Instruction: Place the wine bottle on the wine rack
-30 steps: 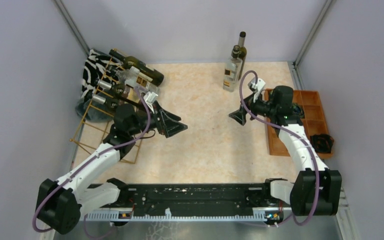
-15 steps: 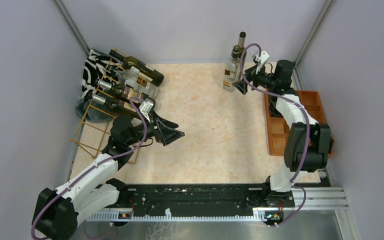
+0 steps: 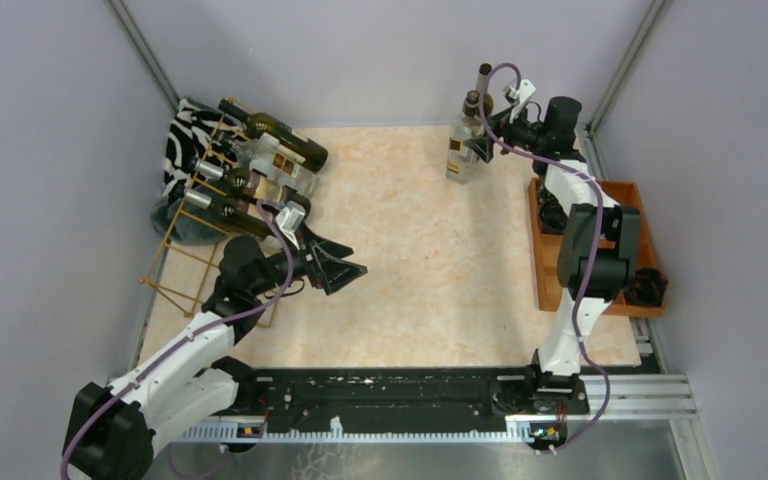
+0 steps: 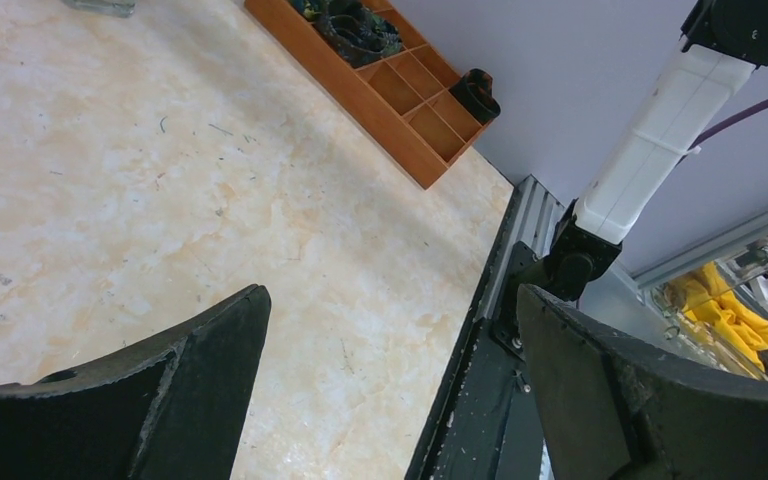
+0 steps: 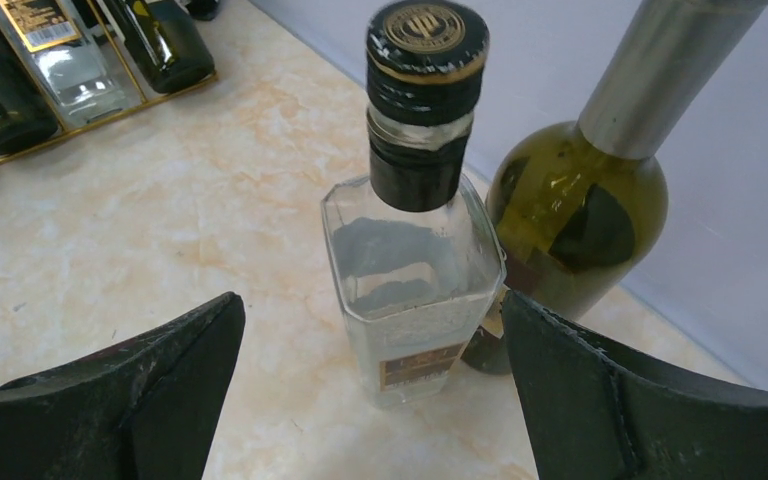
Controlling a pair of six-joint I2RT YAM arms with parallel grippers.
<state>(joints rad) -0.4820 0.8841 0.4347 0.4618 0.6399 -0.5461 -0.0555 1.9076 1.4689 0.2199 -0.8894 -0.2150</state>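
Note:
A gold wire wine rack [image 3: 170, 293] stands at the far left with several bottles [image 3: 275, 150] lying on it. A green wine bottle [image 3: 482, 95] with a silver neck stands upright at the back wall, just behind a clear square bottle [image 3: 463, 150]. In the right wrist view the clear bottle [image 5: 415, 280] stands between my open fingers, a little ahead of them, with the wine bottle [image 5: 580, 220] behind it to the right. My right gripper [image 3: 480, 150] [image 5: 372, 330] is open and empty. My left gripper [image 3: 345, 262] [image 4: 390, 295] is open and empty, over the table beside the rack.
An orange-brown wooden compartment tray [image 3: 615, 200] lies along the right edge, and also shows in the left wrist view [image 4: 380, 120]. A zebra-striped cloth [image 3: 185, 135] lies behind the rack. The rack's near bottles show at the top left of the right wrist view [image 5: 60, 70].
My right arm has swung from mid-table to the back and now faces the two upright bottles. My left gripper has drifted slightly back toward the near left.

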